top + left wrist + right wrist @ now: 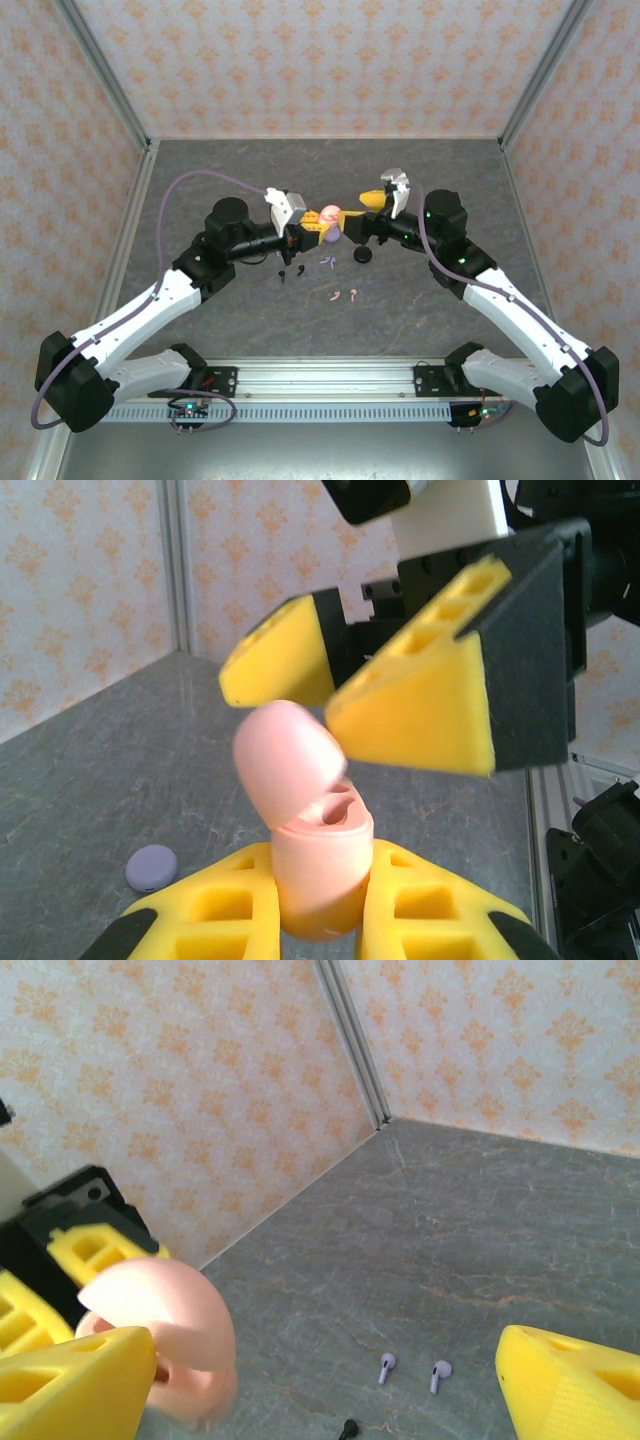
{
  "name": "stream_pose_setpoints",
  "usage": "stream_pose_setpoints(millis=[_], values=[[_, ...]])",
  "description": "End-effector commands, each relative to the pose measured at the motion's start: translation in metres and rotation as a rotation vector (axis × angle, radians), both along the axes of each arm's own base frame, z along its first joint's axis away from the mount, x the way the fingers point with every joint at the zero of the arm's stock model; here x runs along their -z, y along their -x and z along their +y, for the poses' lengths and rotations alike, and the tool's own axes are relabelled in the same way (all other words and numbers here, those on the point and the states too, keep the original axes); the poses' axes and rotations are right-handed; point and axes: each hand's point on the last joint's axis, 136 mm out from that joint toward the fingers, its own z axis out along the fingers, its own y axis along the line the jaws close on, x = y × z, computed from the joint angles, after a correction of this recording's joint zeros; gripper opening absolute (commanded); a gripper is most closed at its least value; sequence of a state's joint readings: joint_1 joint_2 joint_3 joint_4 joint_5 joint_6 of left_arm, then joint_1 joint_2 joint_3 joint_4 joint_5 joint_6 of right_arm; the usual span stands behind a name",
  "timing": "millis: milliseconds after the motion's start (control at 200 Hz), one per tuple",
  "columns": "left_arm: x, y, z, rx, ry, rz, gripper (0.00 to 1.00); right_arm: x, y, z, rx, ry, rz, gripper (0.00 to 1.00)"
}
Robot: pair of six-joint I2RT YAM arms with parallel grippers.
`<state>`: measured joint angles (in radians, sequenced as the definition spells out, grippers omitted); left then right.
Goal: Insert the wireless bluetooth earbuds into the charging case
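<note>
Firmly the left tool (pixel 320 912) clamps the pink case (pixel 318 865); right tool (pixel 320 1380) gapes empty, lilac earbuds (pixel 387 1366) lying below it.

The left arm (pixel 130 320) and right arm (pixel 520 310) are built of white shell links joined by rounded black joint housings. A lilac cable (pixel 190 178) arcs out behind the left hand (pixel 315 222), and another follows the arm behind the right hand (pixel 360 215). Each hand has two yellow wedge-shaped fingers (pixel 425 715) with rectangular hollow pockets, mounted on black carriers. A white block (pixel 450 515) sits just behind the fingers. Small green lights (pixel 462 262) glow on the black housings behind the right hand.
</note>
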<state>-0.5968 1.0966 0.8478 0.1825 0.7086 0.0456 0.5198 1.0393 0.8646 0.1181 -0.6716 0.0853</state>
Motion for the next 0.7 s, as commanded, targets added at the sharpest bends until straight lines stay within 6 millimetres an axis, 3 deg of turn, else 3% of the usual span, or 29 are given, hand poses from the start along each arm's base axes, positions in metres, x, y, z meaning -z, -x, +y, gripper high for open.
stream_pose_setpoints(millis=[0,190,425,535,696], values=[[-0.009,0.011,-0.007,0.046,-0.002,-0.055,0.0,-0.017,-0.008,-0.001,0.024,-0.001,-0.033,0.89],[-0.006,0.012,-0.004,0.026,-0.019,-0.081,0.0,-0.024,0.001,-0.002,0.002,-0.008,-0.034,0.88],[0.002,0.012,0.005,-0.02,-0.039,-0.105,0.0,-0.026,0.027,-0.025,0.047,-0.017,-0.013,0.89],[0.005,0.013,0.014,-0.06,-0.051,-0.129,0.0,0.001,0.032,-0.032,0.077,0.018,0.091,0.85],[0.006,0.018,0.029,-0.112,-0.051,-0.179,0.0,0.076,0.027,-0.043,0.165,0.131,0.345,0.67]])
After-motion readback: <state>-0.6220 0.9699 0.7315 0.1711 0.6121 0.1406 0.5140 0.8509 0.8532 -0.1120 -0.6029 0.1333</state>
